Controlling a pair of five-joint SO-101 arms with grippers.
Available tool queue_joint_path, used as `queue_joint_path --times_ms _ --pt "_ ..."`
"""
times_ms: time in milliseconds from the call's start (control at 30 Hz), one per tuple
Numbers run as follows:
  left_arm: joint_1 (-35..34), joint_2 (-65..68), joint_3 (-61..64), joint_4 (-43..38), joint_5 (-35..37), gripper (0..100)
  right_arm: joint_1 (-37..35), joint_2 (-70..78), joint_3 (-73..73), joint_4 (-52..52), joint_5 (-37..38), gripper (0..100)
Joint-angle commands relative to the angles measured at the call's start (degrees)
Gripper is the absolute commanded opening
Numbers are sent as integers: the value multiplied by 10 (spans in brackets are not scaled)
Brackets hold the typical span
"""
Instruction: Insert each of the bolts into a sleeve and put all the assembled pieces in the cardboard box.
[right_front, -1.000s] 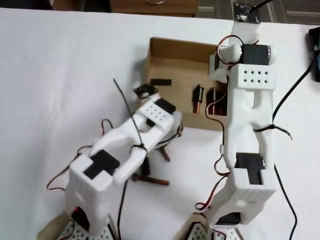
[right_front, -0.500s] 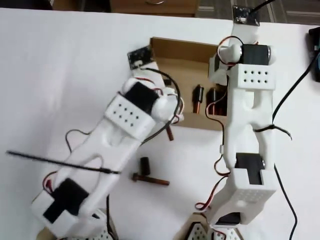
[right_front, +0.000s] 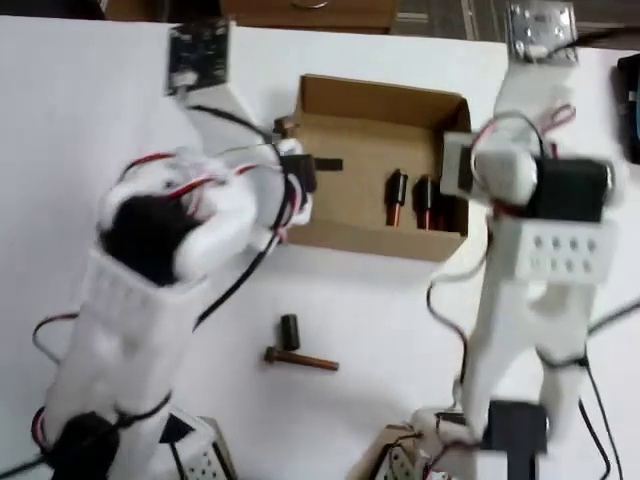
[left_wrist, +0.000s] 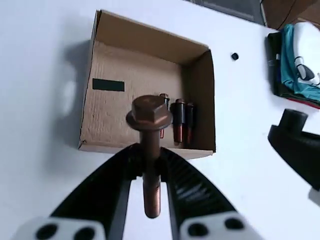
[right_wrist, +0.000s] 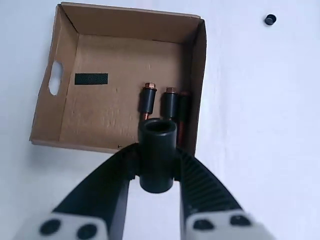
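My left gripper (left_wrist: 149, 152) is shut on a copper bolt (left_wrist: 150, 120), which stands head up between the jaws, above the near wall of the cardboard box (left_wrist: 150, 35). My right gripper (right_wrist: 156, 165) is shut on a black sleeve (right_wrist: 157, 135), its open end up, also over the box (right_wrist: 130, 10). Three assembled pieces (right_wrist: 170, 105) lie side by side on the box floor. In the high view the left arm (right_front: 180, 220) is at the box's (right_front: 380, 95) left wall and the right arm (right_front: 540, 230) at its right. A loose sleeve (right_front: 289, 331) and a loose bolt (right_front: 300, 359) lie on the table in front.
A small black sleeve (right_wrist: 270, 20) sits on the white table beyond the box's far right corner. Teal and dark items (left_wrist: 300, 55) lie at the table's right edge. A black label (right_wrist: 91, 79) is stuck on the box floor. Red wires hang off both arms.
The left arm has lifted off the table and swung up to the box's left wall with the bolt. The right arm has risen above the box.
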Motion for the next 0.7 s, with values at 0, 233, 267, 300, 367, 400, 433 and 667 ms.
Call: queue_joint_path --times_ms 0,233,267,300,367,400,433,667 --pt "-1 -62 7 -20 -10 22 -2 -131 91 7 4 21" --pt "65 -163 102 -107 -64 22 -134 -400 327 -24 24 20" --pt "77 -177 124 -131 -65 22 -153 -436 366 -38 24 20" --pt "91 -189 150 -156 -66 22 -169 -471 404 -53 24 20" --pt "106 -208 212 -209 -66 22 -187 -538 477 -81 25 20" --pt "106 -216 243 -238 -66 22 -189 -570 510 -95 27 20" --pt "111 -223 273 -265 -65 22 -190 -600 539 -108 28 20" --pt "143 -246 332 -349 -47 23 -191 -787 746 -191 29 20"
